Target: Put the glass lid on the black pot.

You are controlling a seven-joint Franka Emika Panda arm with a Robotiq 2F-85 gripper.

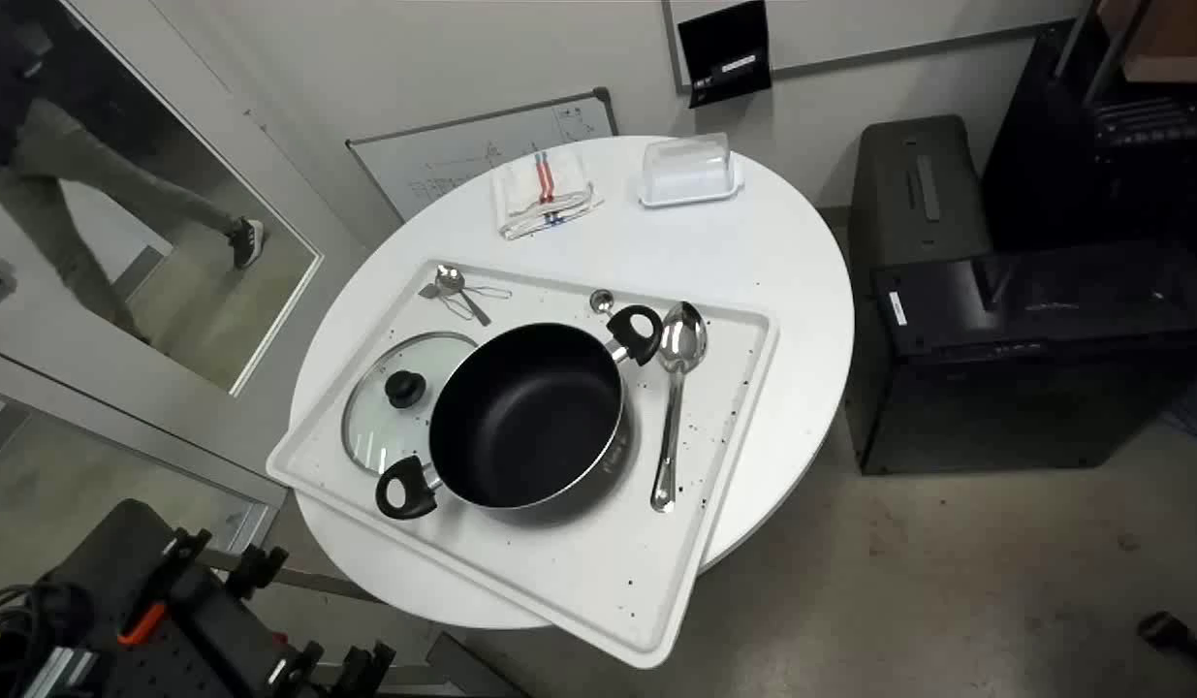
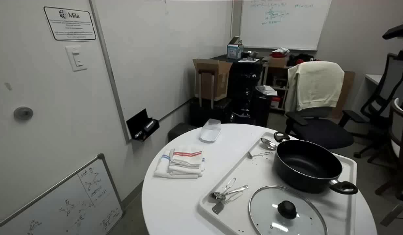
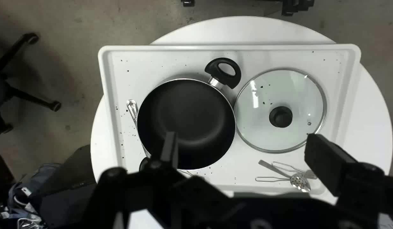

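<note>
Progress looks to be at its very start. Your black pot (image 3: 186, 114) stands upright on the white tray (image 1: 579, 572), uncovered, with nothing showing inside it. Your glass lid (image 3: 280, 98) lies flat just beside the pot, its knob (image 2: 287, 209) pointing up; you cannot tell whether its edge touches the pot's wall. The large spoon (image 1: 674, 397) lies close to the pot, on the side away from the lid, and a cluster of small utensils (image 3: 299, 182) sits well apart from the pot.

Your gripper (image 3: 241, 141) shows in the wrist view, fingers (image 3: 323, 162) spread wide, holding nothing.

So no part of the covering is done, and all of it, you may judge, is left: get over the knob, grip it, lift the lid clear of the pot and of the pot handle (image 3: 214, 70) that juts out nearest the lid, bring it across above the pot, lower it level until it seats, then let go.
</note>
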